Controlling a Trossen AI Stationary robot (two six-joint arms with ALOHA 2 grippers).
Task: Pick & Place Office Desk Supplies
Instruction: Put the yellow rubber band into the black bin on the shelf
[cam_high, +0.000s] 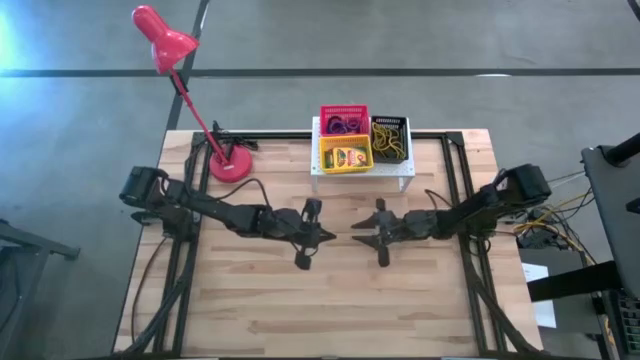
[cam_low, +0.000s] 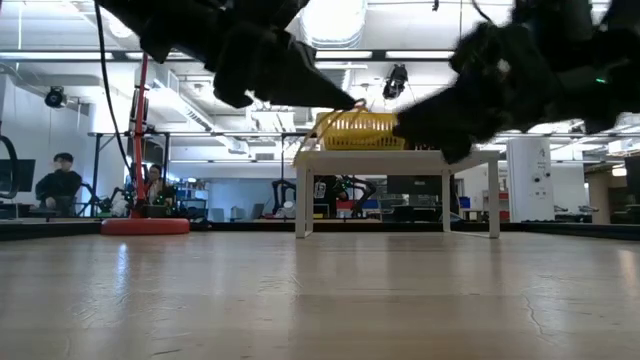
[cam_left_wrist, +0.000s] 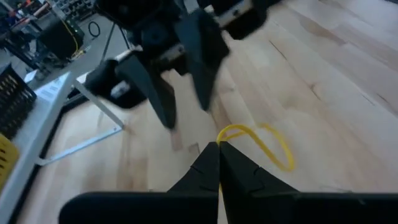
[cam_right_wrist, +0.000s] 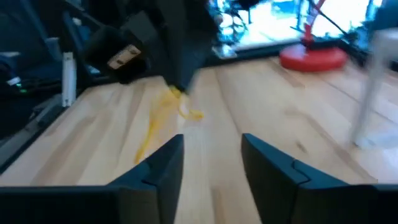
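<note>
Yellow is the colour that matters here: a thin yellow loop (cam_left_wrist: 258, 142) hangs from the left gripper (cam_left_wrist: 218, 144), whose jaws are closed tight on one end of it.

From above, both arms meet over the middle of the table (cam_high: 400, 300). The left gripper (cam_high: 330, 237) and right gripper (cam_high: 357, 239) face each other, tips near but apart, which looks like a handover just made. At the far edge a white shelf (cam_high: 362, 168) carries three baskets: pink-red (cam_high: 344, 122), black (cam_high: 390, 138) and yellow (cam_high: 346, 155). The lamp (cam_high: 200, 110) stands to their left.

At table height, the two dark arms cross overhead and the loop (cam_low: 352, 106) shows as a sliver at the left gripper's tip, lifted well clear of the wood. The yellow basket (cam_low: 357, 128) sits on the shelf (cam_low: 398, 160) behind.

The left wrist view shows the loop pinched at its end, the rest drooping free. The right gripper (cam_left_wrist: 184, 111) stands beyond it, fingers parted and empty.

The right wrist view confirms this: its own fingers (cam_right_wrist: 163, 163) stand apart with nothing between them, and the loop (cam_right_wrist: 163, 118) dangles from the left gripper (cam_right_wrist: 174, 92) ahead. Likely next is passing the loop to the right gripper.
</note>
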